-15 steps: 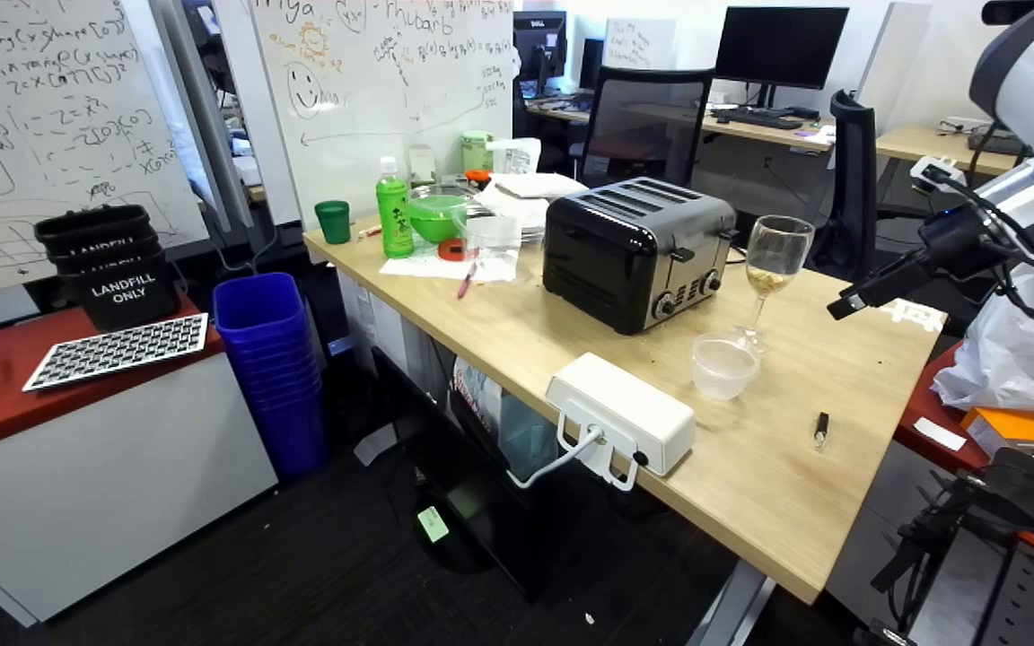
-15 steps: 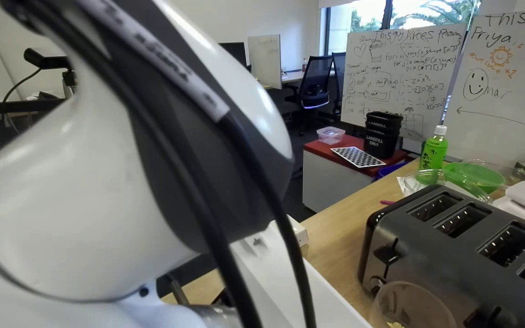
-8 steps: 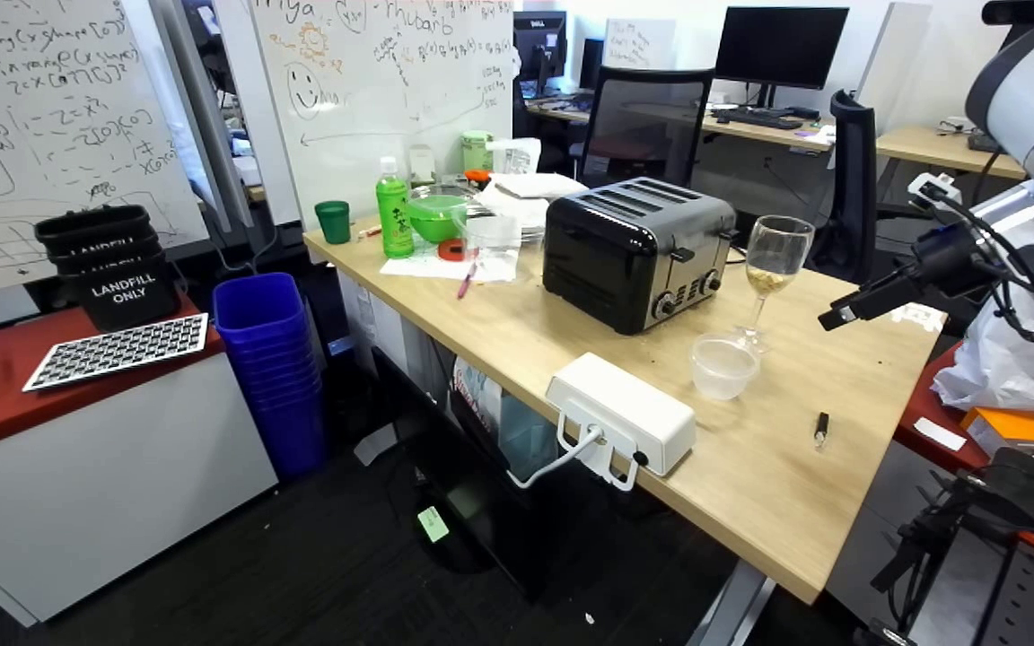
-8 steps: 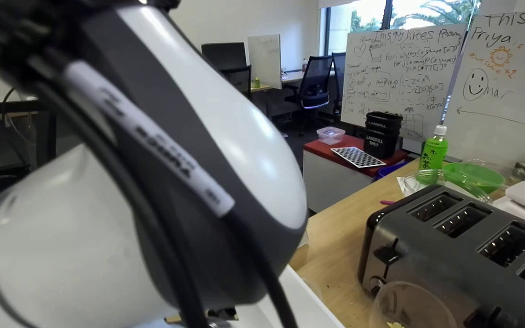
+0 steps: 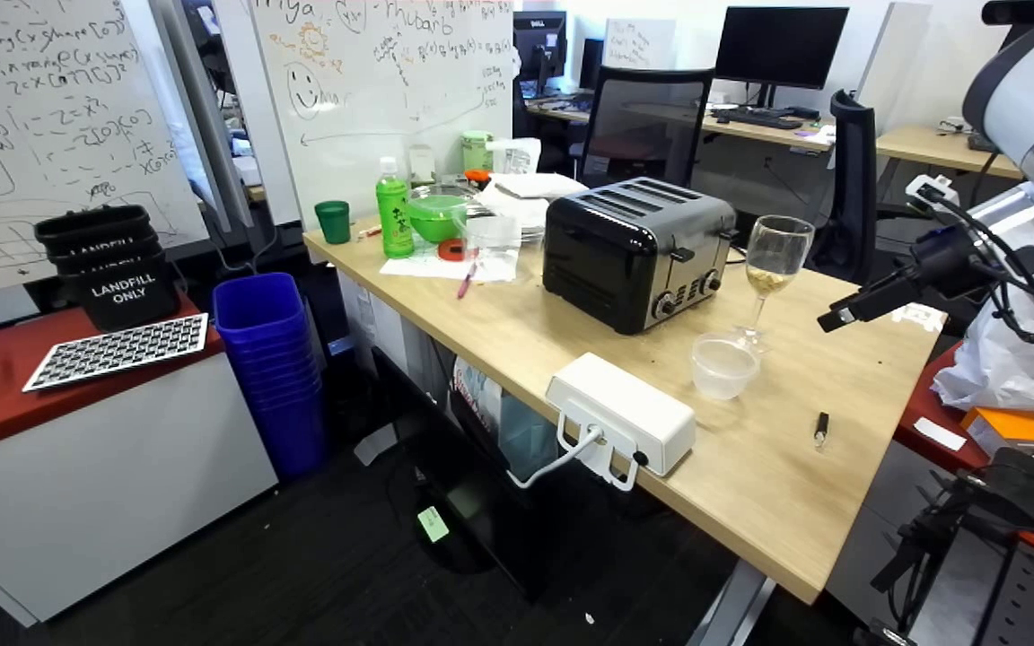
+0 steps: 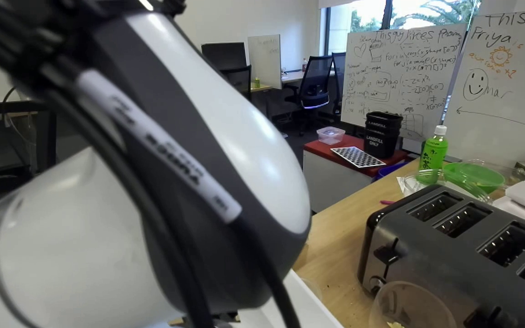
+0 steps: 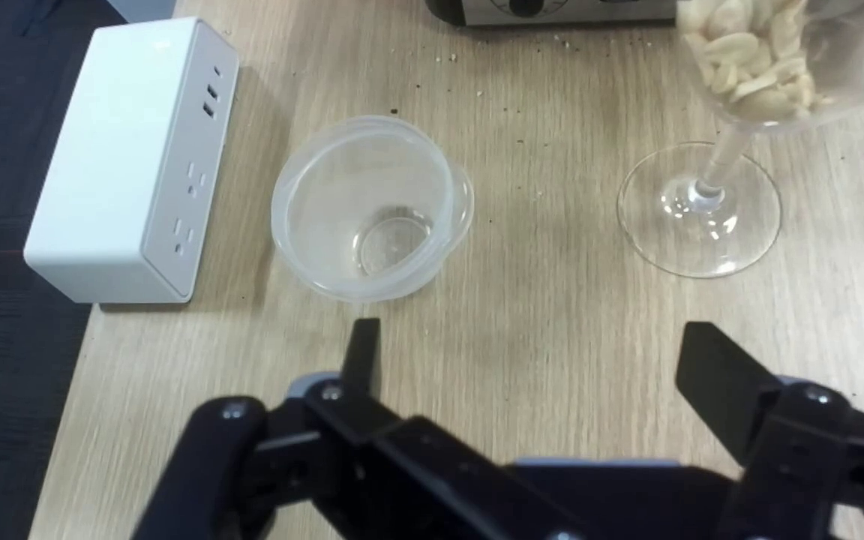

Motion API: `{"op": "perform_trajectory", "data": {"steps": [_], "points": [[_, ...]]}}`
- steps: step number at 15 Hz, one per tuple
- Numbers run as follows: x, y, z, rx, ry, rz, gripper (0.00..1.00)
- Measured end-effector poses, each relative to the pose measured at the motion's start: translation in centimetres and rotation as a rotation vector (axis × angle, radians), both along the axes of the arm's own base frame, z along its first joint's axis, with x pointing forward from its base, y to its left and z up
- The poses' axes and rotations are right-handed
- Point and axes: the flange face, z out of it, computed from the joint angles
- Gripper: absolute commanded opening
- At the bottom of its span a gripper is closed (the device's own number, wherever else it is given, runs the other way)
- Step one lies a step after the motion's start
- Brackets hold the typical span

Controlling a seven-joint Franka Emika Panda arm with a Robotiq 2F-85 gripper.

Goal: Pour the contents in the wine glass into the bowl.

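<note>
The wine glass (image 5: 775, 251) stands upright on the table with pale nut-like pieces in it. It also shows at the upper right of the wrist view (image 7: 766, 71), cut off by the frame, and its rim shows in an exterior view (image 6: 410, 305). The bowl (image 5: 725, 366), low, round and whitish clear, stands beside the glass's foot. It looks empty in the wrist view (image 7: 372, 210). My gripper (image 7: 533, 324) is open with nothing between its fingers. In an exterior view the gripper (image 5: 835, 318) hangs above the table, right of the glass and apart from it.
A black and steel toaster (image 5: 638, 251) stands behind the bowl and glass. A white power box (image 5: 625, 408) sits at the table's edge beside the bowl. A small black object (image 5: 821, 429) lies near the front. A green bottle (image 5: 394, 211) and a green bowl (image 5: 438, 218) stand further back.
Over the first half second my gripper moved slightly left and lower in an exterior view. Since then it has hardly moved. The wine glass and bowl stay where they were.
</note>
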Motion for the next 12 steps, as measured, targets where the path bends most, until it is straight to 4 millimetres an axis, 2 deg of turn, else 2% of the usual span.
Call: {"op": "perform_trajectory", "data": {"steps": [8,12], "points": [[1.5,-1.6,-0.3,0.003,-0.021,-0.068,1.0],[2.4,-2.2,-1.1,-0.003,-0.029,-0.096,1.0]]}}
